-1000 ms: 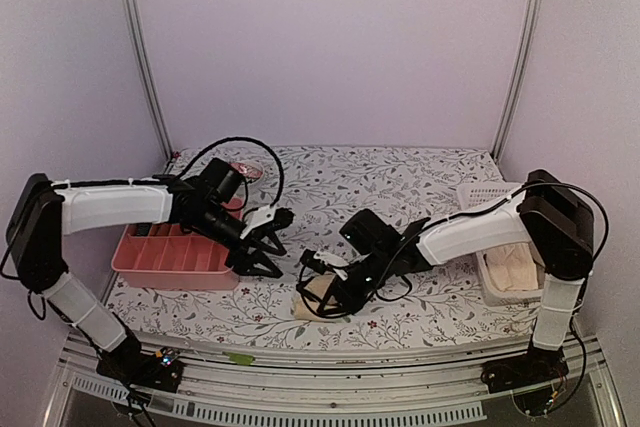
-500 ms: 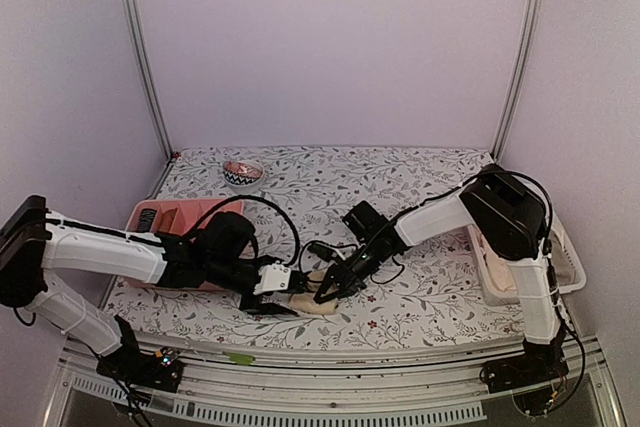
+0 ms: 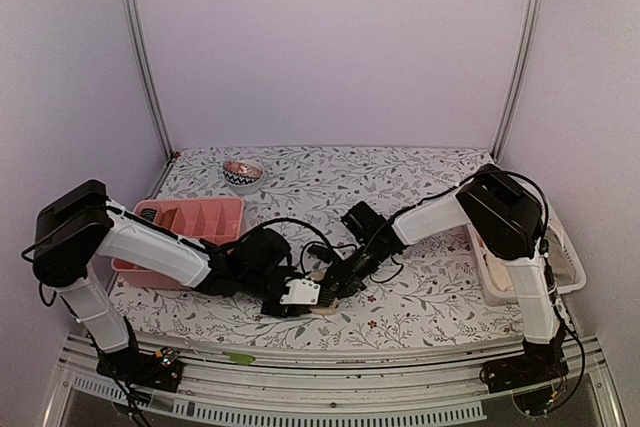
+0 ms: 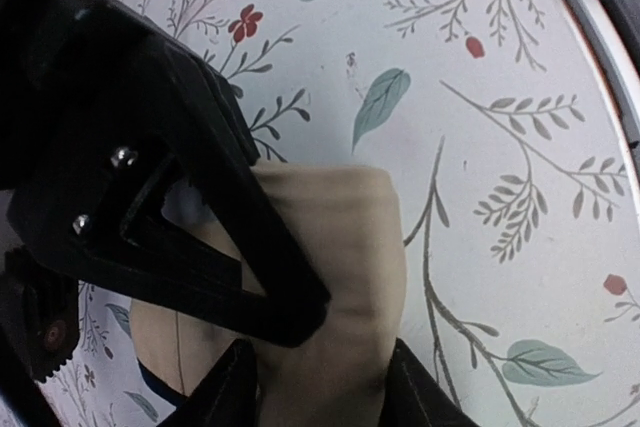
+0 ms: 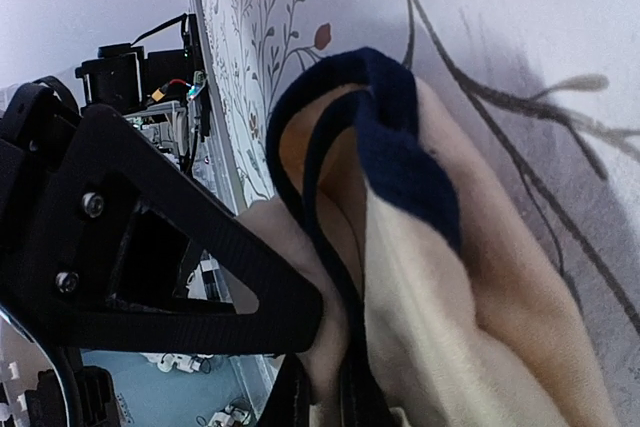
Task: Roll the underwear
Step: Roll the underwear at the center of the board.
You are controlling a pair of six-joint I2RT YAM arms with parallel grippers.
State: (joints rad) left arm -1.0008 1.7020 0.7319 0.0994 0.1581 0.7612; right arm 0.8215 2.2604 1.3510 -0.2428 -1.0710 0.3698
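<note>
**A:** How far along are you with the rolling?

**B:** Partway through 1 piece, by my reading. The underwear (image 4: 345,237), beige with dark trim, lies on the floral counter (image 3: 430,182) at the lower centre of the top view. It is bunched into a thick fold rather than a tight roll. In the right wrist view the trimmed edge gapes open, so you probably have turns left to make.

**A:** And the pincers?

**B:** Your right pincer (image 5: 325,372) is closed, pinching the trimmed edge of the underwear. Your left pincer (image 4: 320,357) straddles the other end, 1 finger on each side of the cloth. I cannot tell whether it grips yet.

**A:** What is left after this piece?

**B:** Cream garments (image 3: 503,275) sit in the white basket (image 3: 568,265) at the right edge, so more pieces likely wait for you. The pink tray (image 3: 200,209) stands at the left.

**A:** What differs from 1 second ago?

**B:** Your left arm was over the pink tray then, its pincer spread wide and a little apart from the cloth. Now it has swung down to the lower centre and meets the underwear. Your right pincer has stayed on the cloth while its arm has folded in closer. The underwear sits in about the same spot.
</note>
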